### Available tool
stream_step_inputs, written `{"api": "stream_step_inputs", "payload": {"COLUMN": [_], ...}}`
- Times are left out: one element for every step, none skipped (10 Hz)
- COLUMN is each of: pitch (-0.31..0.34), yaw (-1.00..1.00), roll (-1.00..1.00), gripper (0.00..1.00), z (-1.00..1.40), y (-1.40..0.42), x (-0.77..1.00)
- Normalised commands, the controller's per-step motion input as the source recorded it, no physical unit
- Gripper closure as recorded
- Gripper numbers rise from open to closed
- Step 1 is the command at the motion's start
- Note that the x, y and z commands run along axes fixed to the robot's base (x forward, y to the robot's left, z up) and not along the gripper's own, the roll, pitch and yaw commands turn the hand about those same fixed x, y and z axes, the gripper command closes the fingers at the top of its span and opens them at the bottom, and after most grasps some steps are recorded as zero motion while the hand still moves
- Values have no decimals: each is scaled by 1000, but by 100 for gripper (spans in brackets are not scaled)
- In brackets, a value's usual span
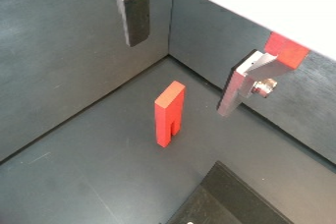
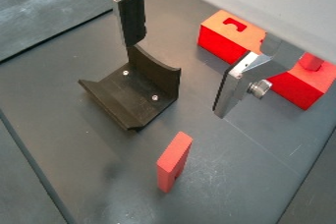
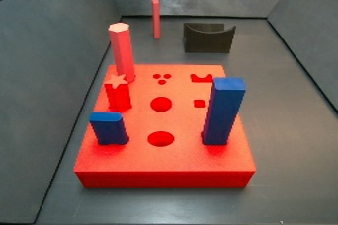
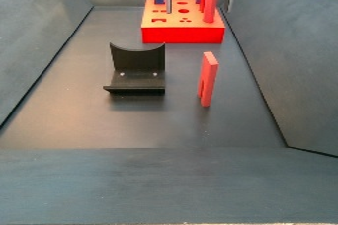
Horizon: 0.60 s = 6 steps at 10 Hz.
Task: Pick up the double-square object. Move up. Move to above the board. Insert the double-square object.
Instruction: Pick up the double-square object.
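Where the dark floor is walled in grey, the board is seen at one end, a thick red block with shaped holes in its top. Pegs are carried on it: a tall blue post, a short blue peg, a pink-red hexagonal post and a short red peg. The fixture is set on the floor well apart from the board. The stick, slender and salmon-red, is found upright on the floor just beside the fixture, free of any grasp. The gripper is held above the stick, its two silver fingers spread wide with nothing between them; in both wrist views the stick is shown below the gap, untouched.
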Motion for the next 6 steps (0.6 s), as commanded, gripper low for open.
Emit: {"api": "stream_step_inputs", "payload": {"pitch": [-160,-236,-237,-204,-204,-204], "yaw": [0,94,37,49,3,0], "roll": [0,0,-9,-11,-9,0], "gripper": [0,0,0,0,0,0], "z": [-260,-663,-751,-826,-843,-860], "y": [377,646,451,63,0,-123], "x": [-366,-497,-189,11,63,74]}}
